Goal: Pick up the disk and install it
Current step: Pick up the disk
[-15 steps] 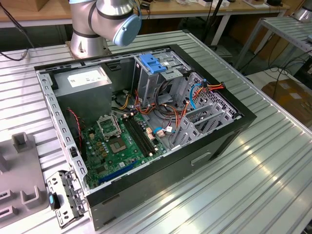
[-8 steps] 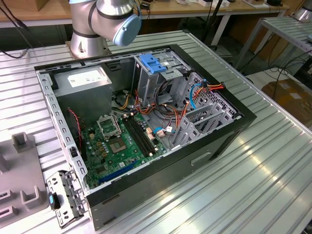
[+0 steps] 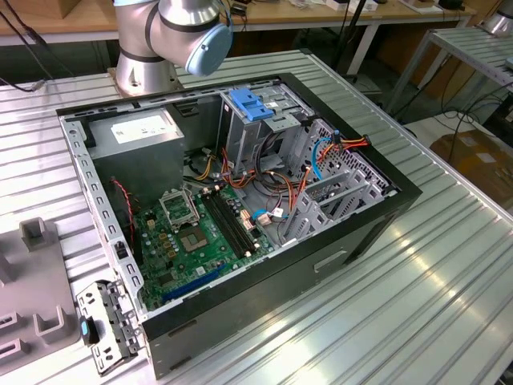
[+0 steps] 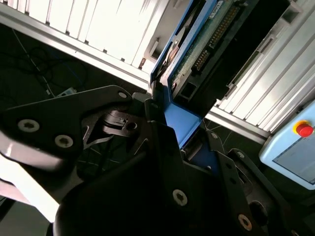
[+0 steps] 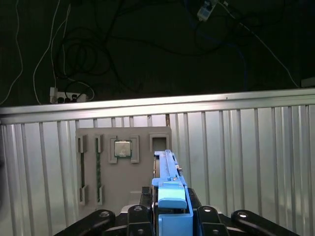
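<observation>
The tool (image 5: 171, 219) clamps the silver rectangular blue-railed disk (image 5: 167, 169) above the metal bench (image 5: 246, 162). Carrying stage, I judge; installing calls for squaring it to the grey drive cage (image 3: 234, 143), one o'clock from the green motherboard (image 3: 188, 241).

An open black computer case (image 3: 337, 249) lies on a ribbed metal table (image 3: 425, 313) in the exterior view. Inside are a green motherboard (image 3: 192, 241), a grey power supply (image 3: 132, 152) with a white sticker, and a metal drive cage (image 3: 240, 144) with a blue latch (image 3: 252, 104) on top; orange and blue cables (image 3: 321, 156) run beside the cage. A metal bracket (image 3: 108, 325) lies just beside the case's corner. In the first wrist view a grey tray (image 5: 123, 184) holds a processor (image 5: 122, 148) and two thin memory sticks (image 5: 98, 169). In the second wrist view a pale box (image 4: 290, 152) carries a red button (image 4: 305, 129).
</observation>
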Controlling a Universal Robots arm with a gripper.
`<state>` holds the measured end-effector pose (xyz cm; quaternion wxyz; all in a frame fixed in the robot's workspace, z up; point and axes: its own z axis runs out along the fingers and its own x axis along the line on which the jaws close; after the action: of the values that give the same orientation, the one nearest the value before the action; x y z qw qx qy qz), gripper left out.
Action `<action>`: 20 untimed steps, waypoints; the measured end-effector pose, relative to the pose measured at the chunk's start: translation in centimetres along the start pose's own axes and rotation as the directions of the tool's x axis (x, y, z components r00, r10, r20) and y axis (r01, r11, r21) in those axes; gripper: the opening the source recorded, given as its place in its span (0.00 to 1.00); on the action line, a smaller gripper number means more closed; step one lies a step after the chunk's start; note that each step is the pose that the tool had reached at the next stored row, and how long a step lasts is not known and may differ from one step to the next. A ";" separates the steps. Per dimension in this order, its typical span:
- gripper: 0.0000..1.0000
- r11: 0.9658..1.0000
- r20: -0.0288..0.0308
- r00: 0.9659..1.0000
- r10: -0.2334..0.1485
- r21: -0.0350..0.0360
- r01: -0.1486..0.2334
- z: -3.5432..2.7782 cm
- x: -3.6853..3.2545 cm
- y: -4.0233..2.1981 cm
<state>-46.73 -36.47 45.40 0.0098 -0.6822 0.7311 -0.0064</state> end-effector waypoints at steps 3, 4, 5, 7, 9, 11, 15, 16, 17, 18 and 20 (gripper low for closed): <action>0.37 1.000 0.000 1.000 0.000 0.000 0.000 -0.55 0.00 -0.01; 0.37 1.000 0.000 1.000 0.000 0.000 0.000 -0.75 -0.01 -0.02; 0.37 1.000 0.000 1.000 0.000 0.000 0.000 -0.98 0.00 -0.02; 0.37 1.000 0.000 1.000 0.000 0.000 0.000 -1.22 -0.01 -0.03; 0.37 1.000 0.000 1.000 0.000 0.000 0.000 -1.48 -0.01 -0.03; 0.37 1.000 0.000 1.000 0.000 0.000 0.000 -1.78 -0.01 -0.04; 0.37 1.000 0.000 1.000 0.000 0.000 0.000 -2.48 -0.01 -0.06; 0.37 1.000 0.000 1.000 0.000 0.000 0.000 -2.65 -0.01 -0.06; 0.37 1.000 0.000 1.000 0.000 0.000 0.000 -2.77 -0.02 -0.07; 0.37 1.000 0.000 1.000 0.000 0.000 0.000 -2.89 -0.02 -0.07; 0.37 1.000 0.000 1.000 0.000 -0.001 0.000 -3.14 -0.02 -0.08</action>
<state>-46.72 -36.47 48.54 0.0095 -0.6822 0.7311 -0.0062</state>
